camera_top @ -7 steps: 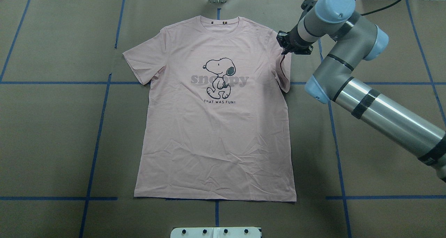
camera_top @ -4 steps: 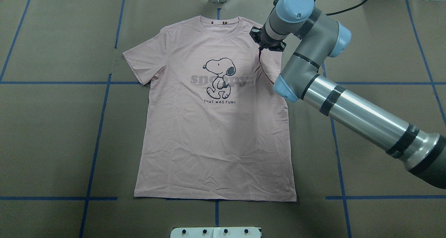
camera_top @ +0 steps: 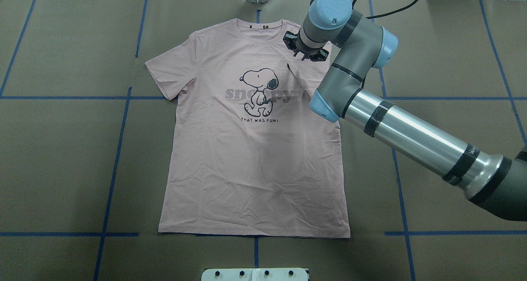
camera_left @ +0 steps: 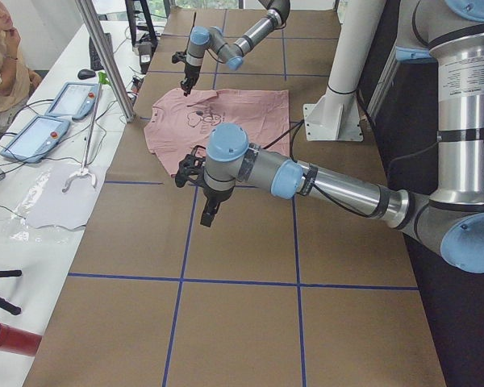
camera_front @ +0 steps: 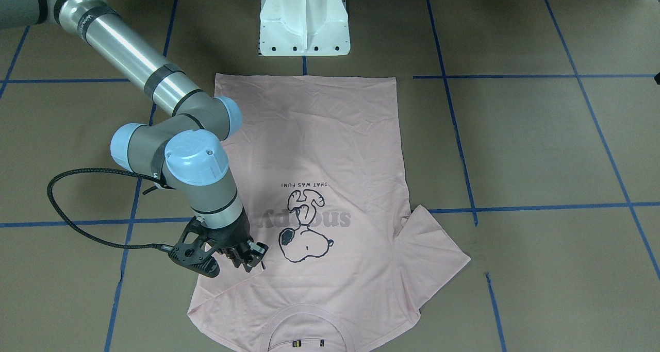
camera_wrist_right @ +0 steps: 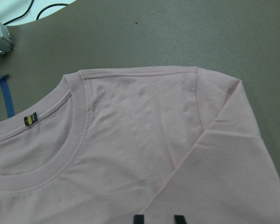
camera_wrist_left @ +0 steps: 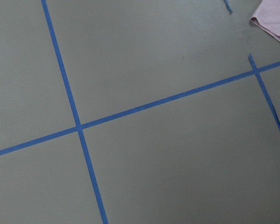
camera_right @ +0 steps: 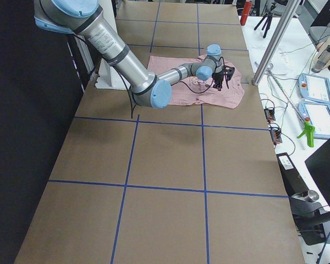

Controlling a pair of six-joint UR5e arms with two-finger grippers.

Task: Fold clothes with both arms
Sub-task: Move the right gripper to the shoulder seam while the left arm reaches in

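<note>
The pale pink T-shirt [camera_top: 255,161] lies front up on the brown table, its cartoon dog print [camera_top: 258,91] showing. My right gripper [camera_top: 306,52] hovers over the shirt's shoulder beside the collar [camera_wrist_right: 60,154]. That side's sleeve [camera_wrist_right: 224,154] lies folded inward over the chest. The black fingertips [camera_wrist_right: 139,218] stand apart with nothing between them, so the gripper is open. The other sleeve [camera_top: 169,73] is spread flat. My left gripper [camera_left: 206,214] shows only in the exterior left view, above bare table near the shirt; I cannot tell whether it is open or closed.
Blue tape lines cross the table [camera_top: 61,149]. The white pedestal base [camera_front: 304,19] stands just beyond the shirt's hem. A black cable [camera_front: 67,213] loops off the right wrist. A person [camera_left: 0,48], tablets and a metal pole [camera_left: 105,56] are at the far edge.
The right gripper moved left across the shirt with the lifted sleeve. The sleeve now lies folded flat on the chest, and the fingertips stand apart above it.
</note>
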